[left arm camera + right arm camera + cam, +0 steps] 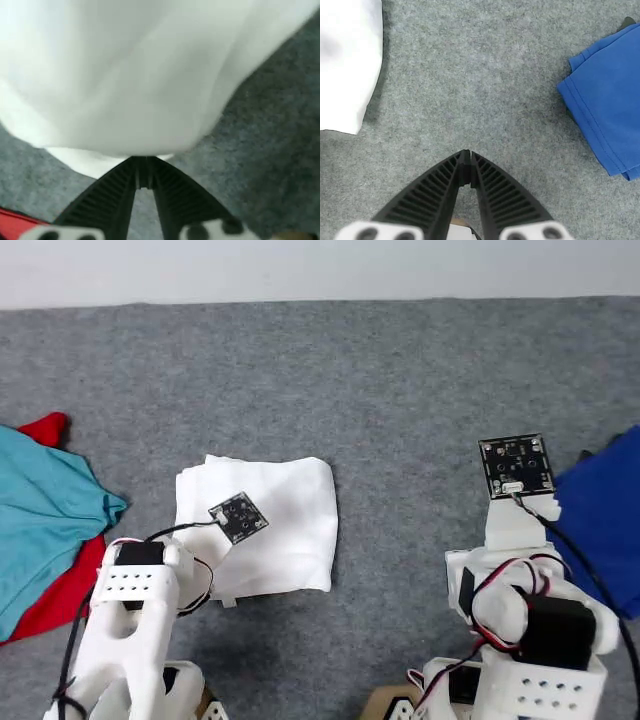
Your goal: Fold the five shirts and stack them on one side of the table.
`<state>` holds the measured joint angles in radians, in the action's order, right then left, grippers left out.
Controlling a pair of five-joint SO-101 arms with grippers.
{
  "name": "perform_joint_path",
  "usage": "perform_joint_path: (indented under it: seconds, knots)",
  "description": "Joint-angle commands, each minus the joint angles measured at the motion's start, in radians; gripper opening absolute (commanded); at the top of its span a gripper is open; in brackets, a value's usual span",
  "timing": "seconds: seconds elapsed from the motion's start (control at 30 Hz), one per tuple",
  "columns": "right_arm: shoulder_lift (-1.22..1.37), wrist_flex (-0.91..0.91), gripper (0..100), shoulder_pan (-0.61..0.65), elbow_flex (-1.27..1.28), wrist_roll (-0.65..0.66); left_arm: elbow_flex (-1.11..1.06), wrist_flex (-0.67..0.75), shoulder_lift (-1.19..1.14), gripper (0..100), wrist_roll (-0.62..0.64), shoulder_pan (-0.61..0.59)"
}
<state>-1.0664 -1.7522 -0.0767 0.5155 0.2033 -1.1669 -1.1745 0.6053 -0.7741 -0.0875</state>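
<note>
A folded white shirt [265, 525] lies left of the table's middle. My left arm [135, 580] stands over its near left part. In the left wrist view the left gripper [145, 162] is shut, its tips pinching the near hem of the white shirt [140, 85], which bulges over them. A teal shirt [40, 505] lies crumpled on a red shirt [55, 605] at the left edge. A blue shirt [605, 515] lies at the right edge. My right gripper [466, 155] is shut on nothing above bare carpet, between the white shirt [345, 65] and the blue shirt [607, 95].
Grey carpet [400, 380] covers the table; its far half and the strip between the white and blue shirts are bare. The right arm's body [530, 620] fills the near right corner. A dark bit of cloth [627, 22] shows behind the blue shirt.
</note>
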Motion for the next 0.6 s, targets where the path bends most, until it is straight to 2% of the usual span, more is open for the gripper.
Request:
perform_joint_path:
  seconds: [0.0, 0.27, 0.43, 0.5, 0.57]
  knots:
    - [-0.01, -0.031, 0.9, -0.002, -0.008, -0.003, 0.082, -0.094, 0.023, 0, 0.005, 0.005]
    - [-0.01, -0.031, 0.9, -0.002, -0.008, -0.003, 0.259, -0.359, 0.025, 0, 0.005, -0.008]
    - [-0.004, -0.028, 1.0, -0.002, -0.008, -0.003, 0.355, -0.373, 0.025, 0, 0.012, -0.147]
    - [0.001, -0.025, 1.1, -0.001, -0.009, -0.003, 0.417, -0.373, 0.025, 0, 0.068, -0.206]
    - [0.002, -0.01, 1.1, 0.012, -0.006, -0.003, 0.489, -0.379, 0.025, 0, 0.176, -0.259]
